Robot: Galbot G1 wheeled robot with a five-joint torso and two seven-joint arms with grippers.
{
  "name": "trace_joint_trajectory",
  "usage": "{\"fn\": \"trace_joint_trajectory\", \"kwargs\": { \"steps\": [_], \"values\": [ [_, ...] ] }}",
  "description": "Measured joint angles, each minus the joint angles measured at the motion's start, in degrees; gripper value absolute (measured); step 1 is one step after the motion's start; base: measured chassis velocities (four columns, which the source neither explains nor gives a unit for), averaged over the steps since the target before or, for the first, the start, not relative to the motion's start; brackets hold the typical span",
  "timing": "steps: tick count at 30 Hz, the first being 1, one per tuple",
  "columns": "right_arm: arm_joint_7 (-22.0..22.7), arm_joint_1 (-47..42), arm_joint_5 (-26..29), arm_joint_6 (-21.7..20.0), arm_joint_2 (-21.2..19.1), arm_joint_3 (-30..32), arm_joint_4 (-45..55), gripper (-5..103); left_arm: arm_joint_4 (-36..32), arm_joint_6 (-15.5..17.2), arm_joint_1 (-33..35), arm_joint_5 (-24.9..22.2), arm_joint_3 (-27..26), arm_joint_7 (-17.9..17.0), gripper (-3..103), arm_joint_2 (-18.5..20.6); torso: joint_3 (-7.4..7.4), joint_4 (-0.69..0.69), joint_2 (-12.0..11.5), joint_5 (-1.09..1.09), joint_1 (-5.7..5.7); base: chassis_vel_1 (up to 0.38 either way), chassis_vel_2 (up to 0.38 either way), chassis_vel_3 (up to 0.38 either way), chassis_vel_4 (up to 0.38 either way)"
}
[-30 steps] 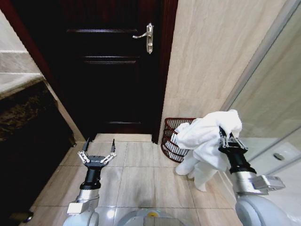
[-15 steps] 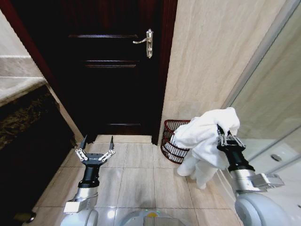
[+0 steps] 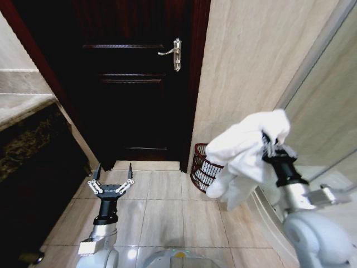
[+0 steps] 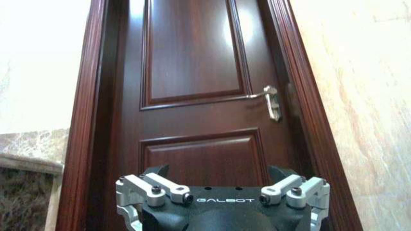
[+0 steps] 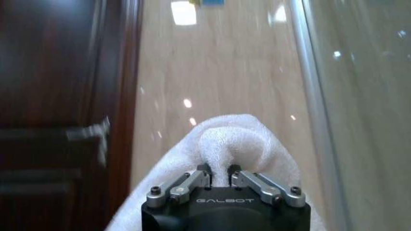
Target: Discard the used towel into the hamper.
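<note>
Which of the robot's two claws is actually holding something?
The right gripper, shut on the white towel above the hamper. The left gripper hangs open and empty before the door.

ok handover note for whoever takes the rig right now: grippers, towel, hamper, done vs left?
Right gripper: shut on the white towel, held up in the air, right of the hamper.
Left gripper: open, empty, parked low over the floor tiles before the dark door.
Hamper: on the floor in the corner beside the door frame; contents can't be judged.
Done: towel picked up.
Left: bring it over the hamper and release.
</note>
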Motion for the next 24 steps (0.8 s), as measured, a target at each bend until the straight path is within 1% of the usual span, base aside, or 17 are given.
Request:
{"fn": "trace_joint_trajectory", "kwargs": {
  "steps": [1, 2, 4, 5, 7, 9, 10, 11, 13, 14, 16, 17, 18, 20, 21, 24],
  "values": [
    [0.0, 0.0, 0.0, 0.0, 0.0, 0.0, 0.0, 13, 0.0, 0.0, 0.0, 0.0, 0.0, 0.0, 100, 0.0, 0.0, 0.0, 0.0, 0.0, 0.0, 0.0, 0.0, 0.0, 0.0],
    [0.46, 3.71, 2.39, -0.69, -1.71, -0.42, 0.0, 13, 0.13, -0.58, 0.65, -0.13, -0.39, -0.06, 100, 0.01, -0.03, 0.01, -0.03, -0.01, 0.0, 0.0, 0.0, 0.0, 0.0],
    [0.53, 9.94, 5.43, -1.29, -4.32, -1.16, -1.15, 13, 0.53, -1.79, 1.74, -0.24, -0.85, -0.27, 100, 0.01, -0.08, 0.03, -0.08, -0.06, -0.02, 0.0, 0.0, 0.0, 0.0],
    [0.53, 9.94, 5.43, -1.29, -4.32, -1.16, -1.15, 13, 0.53, -1.79, 1.74, -0.24, -0.85, -0.27, 100, 0.01, -0.08, 0.03, -0.08, -0.06, -0.02, 0.0, 0.0, 0.0, 0.0],
    [0.43, 15.3, 8.17, -1.83, -6.88, -1.99, -3.82, 13, 1.09, -2.68, 2.53, -0.19, -0.92, -0.79, 100, 0.01, -0.11, 0.03, -0.14, -0.01, -0.04, 0.0, 0.0, 0.0, 0.0],
    [0.25, 19.86, 11.16, -2.12, -9.51, -2.57, -7.0, 13, 1.57, -3.24, 2.95, 0.08, -0.91, -1.11, 100, 0.02, -0.13, 0.03, -0.2, -0.01, -0.04, 0.0, 0.0, 0.0, 0.0],
    [0.25, 19.86, 11.16, -2.12, -9.51, -2.57, -7.0, 13, 1.57, -3.24, 2.95, 0.08, -0.91, -1.11, 100, 0.02, -0.13, 0.03, -0.2, -0.01, -0.04, 0.0, 0.0, 0.0, 0.0],
    [-0.43, 22.94, 12.67, -2.12, -11.28, -2.99, -9.7, 13, 1.76, -3.49, 3.07, 0.33, -0.89, -1.18, 100, 0.01, -0.16, 0.02, -0.22, -0.04, -0.05, 0.0, 0.0, 0.0, 0.0],
    [-2.27, 27.03, 13.4, -1.67, -12.95, -3.92, -14.45, 13, 2.0, -3.68, 3.08, 0.69, -0.83, -1.21, 100, 0.01, -0.19, 0.02, -0.26, -0.02, -0.07, 0.0, 0.0, 0.0, 0.0],
    [-2.27, 27.03, 13.4, -1.67, -12.95, -3.92, -14.45, 13, 2.0, -3.68, 3.08, 0.69, -0.83, -1.21, 100, 0.01, -0.19, 0.02, -0.26, -0.02, -0.07, 0.0, 0.0, 0.0, 0.0],
    [-3.02, 31.69, 15.18, -1.45, -13.9, -5.69, -18.38, 13, 2.17, -3.7, 2.91, 0.95, -0.71, -1.29, 100, 0.01, -0.2, 0.0, -0.3, 0.02, -0.07, 0.0, 0.0, 0.0, 0.0],
    [-3.02, 34.02, 16.56, -1.38, -14.23, -6.92, -19.78, 13, 2.22, -3.7, 2.81, 1.18, -0.61, -1.51, 100, 0.02, -0.22, 0.0, -0.32, 0.0, -0.08, 0.0, 0.0, 0.0, 0.0],
    [-3.02, 34.02, 16.56, -1.38, -14.23, -6.92, -19.78, 13, 2.22, -3.7, 2.81, 1.18, -0.61, -1.51, 100, 0.02, -0.22, 0.0, -0.32, 0.0, -0.08, 0.0, 0.0, 0.0, 0.0],
    [-2.97, 39.5, 19.24, -0.86, -14.8, -10.26, -23.44, 13, 2.24, -3.43, 2.64, 1.81, -0.23, -2.21, 100, 0.01, -0.25, 0.01, -0.33, -0.06, -0.09, 0.0, 0.0, 0.0, 0.0],
    [-2.97, 39.5, 19.24, -0.86, -14.8, -10.26, -23.44, 13, 2.24, -3.43, 2.64, 1.81, -0.23, -2.21, 100, 0.01, -0.25, 0.01, -0.33, -0.06, -0.09, 0.0, 0.0, 0.0, 0.0],
    [-3.76, 47.05, 19.2, 0.72, -14.91, -14.71, -29.69, 13, 2.17, -2.83, 2.29, 2.09, 0.28, -2.99, 100, 0.01, -0.25, 0.02, -0.38, 0.01, -0.09, 0.0, 0.0, 0.0, 0.0]
  ]
}}
